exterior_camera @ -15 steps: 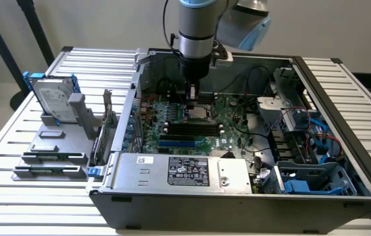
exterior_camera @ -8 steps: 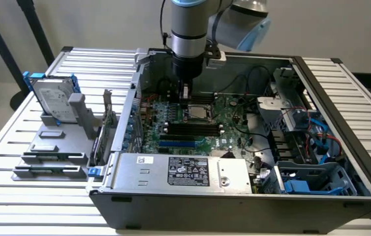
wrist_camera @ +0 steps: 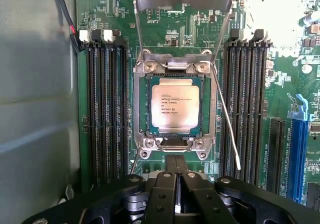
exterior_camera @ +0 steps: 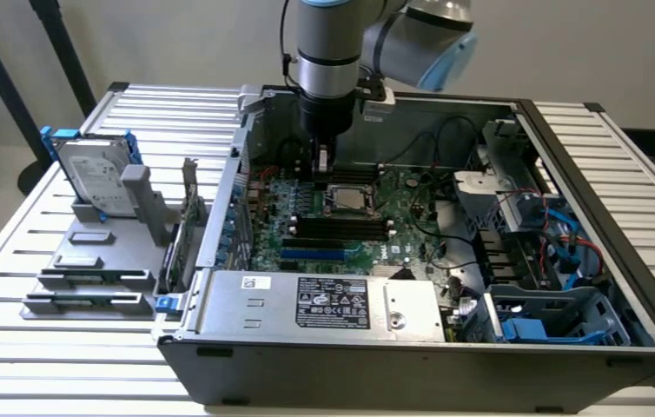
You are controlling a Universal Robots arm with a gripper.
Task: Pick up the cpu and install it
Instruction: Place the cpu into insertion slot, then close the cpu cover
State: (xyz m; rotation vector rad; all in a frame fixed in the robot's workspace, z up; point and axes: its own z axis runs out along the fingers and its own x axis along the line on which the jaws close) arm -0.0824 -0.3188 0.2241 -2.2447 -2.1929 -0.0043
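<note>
We see the cpu (exterior_camera: 351, 200) (wrist_camera: 175, 106) lying flat in its socket on the motherboard (exterior_camera: 403, 228), inside the open computer case (exterior_camera: 362, 373), silvery top up. The socket's load plate (wrist_camera: 183, 3) stands swung open on the side away from our gripper (exterior_camera: 323, 167) (wrist_camera: 176, 160). The gripper hangs just beside the socket's left edge in the exterior view, fingers pressed together, holding nothing. Outside the case, at the exterior view's left, a hard drive (exterior_camera: 95, 178) stands in its blue bracket.

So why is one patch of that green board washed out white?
Wrist view: glare bleaches one patch of the motherboard, while the cpu is evenly lit. Exterior view: the computer case interior is shaded, the table slats around it bright.
</note>
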